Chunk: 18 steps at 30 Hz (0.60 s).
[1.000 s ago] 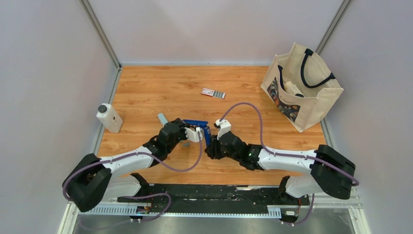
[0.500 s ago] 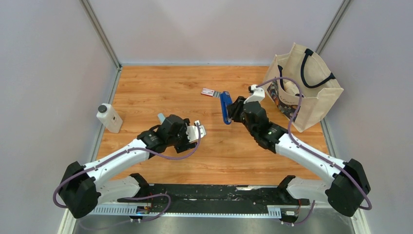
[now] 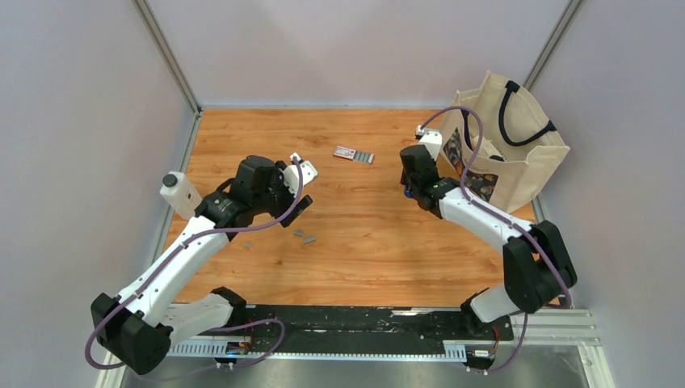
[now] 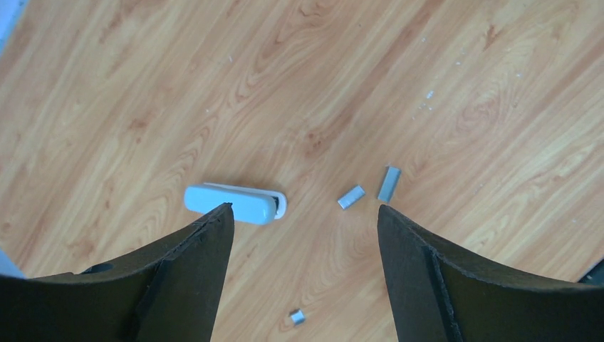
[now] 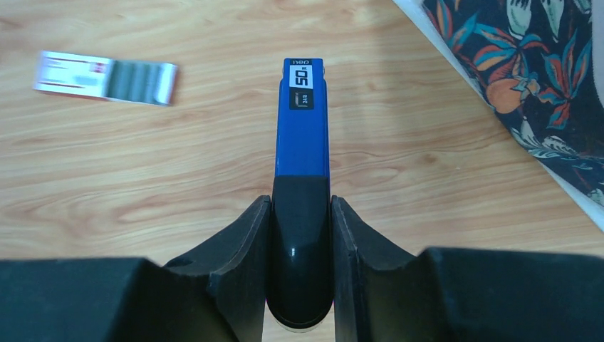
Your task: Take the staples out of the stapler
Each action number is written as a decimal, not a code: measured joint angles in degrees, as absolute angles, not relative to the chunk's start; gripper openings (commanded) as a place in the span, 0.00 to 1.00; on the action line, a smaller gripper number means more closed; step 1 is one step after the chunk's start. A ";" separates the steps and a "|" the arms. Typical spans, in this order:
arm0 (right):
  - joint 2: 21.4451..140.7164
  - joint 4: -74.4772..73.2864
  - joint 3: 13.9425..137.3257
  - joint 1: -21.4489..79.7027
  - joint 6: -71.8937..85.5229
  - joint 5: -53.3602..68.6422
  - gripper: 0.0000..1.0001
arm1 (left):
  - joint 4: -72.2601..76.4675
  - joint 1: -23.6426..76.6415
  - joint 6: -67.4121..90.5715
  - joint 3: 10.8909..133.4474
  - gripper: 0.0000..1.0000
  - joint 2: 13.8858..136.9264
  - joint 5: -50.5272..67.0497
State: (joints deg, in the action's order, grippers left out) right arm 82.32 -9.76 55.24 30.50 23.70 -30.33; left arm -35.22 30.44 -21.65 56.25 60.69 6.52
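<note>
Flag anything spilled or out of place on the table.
Short silver-grey staple strips lie loose and scattered on the wooden table, beside a pale-blue plastic piece; tiny pale specks dot the wood nearby.

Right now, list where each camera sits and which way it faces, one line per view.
Top external: above and behind the bases, looking down on the table; left arm and right arm show whole.
Left wrist: on the left arm, looking down past the open left gripper at loose staples and a pale blue piece.
Right wrist: on the right arm, looking along the stapler clamped in the right gripper toward the box and bag.
Shared: top and right wrist both show box and bag.
</note>
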 measured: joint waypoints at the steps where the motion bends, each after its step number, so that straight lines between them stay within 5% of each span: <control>1: 84.42 -9.98 55.92 29.58 22.83 -30.76 0.00 | -36.07 29.80 -21.30 56.29 0.82 60.31 7.49; 18: 96.88 -10.63 60.03 22.00 19.94 -30.48 0.00 | -44.40 24.97 -19.38 58.24 0.83 59.55 16.82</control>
